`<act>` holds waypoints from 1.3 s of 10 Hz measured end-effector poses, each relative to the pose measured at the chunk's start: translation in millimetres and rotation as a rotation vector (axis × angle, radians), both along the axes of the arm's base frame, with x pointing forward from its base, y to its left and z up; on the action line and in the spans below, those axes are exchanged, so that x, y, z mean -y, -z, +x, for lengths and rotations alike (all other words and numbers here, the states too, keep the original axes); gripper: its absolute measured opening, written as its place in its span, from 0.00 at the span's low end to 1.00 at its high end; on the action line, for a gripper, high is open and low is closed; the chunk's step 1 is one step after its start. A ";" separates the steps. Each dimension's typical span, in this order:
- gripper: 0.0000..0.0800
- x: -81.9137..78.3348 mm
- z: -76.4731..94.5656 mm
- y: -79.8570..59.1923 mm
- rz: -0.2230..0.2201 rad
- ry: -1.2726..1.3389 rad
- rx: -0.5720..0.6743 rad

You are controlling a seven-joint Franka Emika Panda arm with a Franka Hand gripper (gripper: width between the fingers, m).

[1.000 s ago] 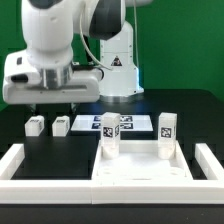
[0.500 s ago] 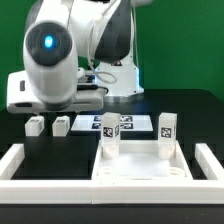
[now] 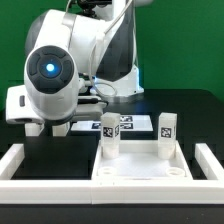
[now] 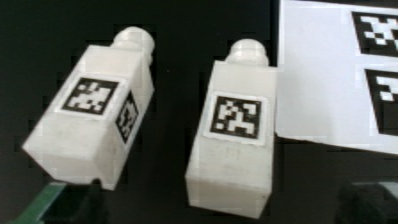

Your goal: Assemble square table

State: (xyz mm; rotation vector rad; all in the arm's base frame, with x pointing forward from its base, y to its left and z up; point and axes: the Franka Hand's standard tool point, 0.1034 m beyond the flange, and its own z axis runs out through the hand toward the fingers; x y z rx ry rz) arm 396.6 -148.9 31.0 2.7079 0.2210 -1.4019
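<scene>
Franka's arm has turned its hand and lowered it slightly within the past second. Its end effector, jaws spread wide and holding nothing, now hangs directly over the two loose legs. A moment ago these lay in plain sight on the black desk; in the exterior view the arm's bulk now hides most of them. The move suggests a third leg is about to be picked up, with the job roughly half done. The tabletop sits at the front of the desk inside the low wall, and two standing legs are already upright at its far corners. Seen from the wrist, the loose legs are short white blocks lying side by side but apart. Each shows a black-and-white tag on its upper face and a rounded peg at one end, and one lies just beside the marker board. Neither is touched yet.
</scene>
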 end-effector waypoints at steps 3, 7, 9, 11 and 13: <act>0.81 -2.9 -18.2 10.3 -0.001 0.007 -0.018; 0.80 -5.6 -38.7 22.3 0.002 0.008 -0.051; 0.59 -6.3 -38.7 22.6 0.004 0.005 -0.052; 0.36 -6.7 -38.6 22.6 0.004 0.004 -0.053; 0.36 -6.9 -38.5 22.6 0.004 0.003 -0.053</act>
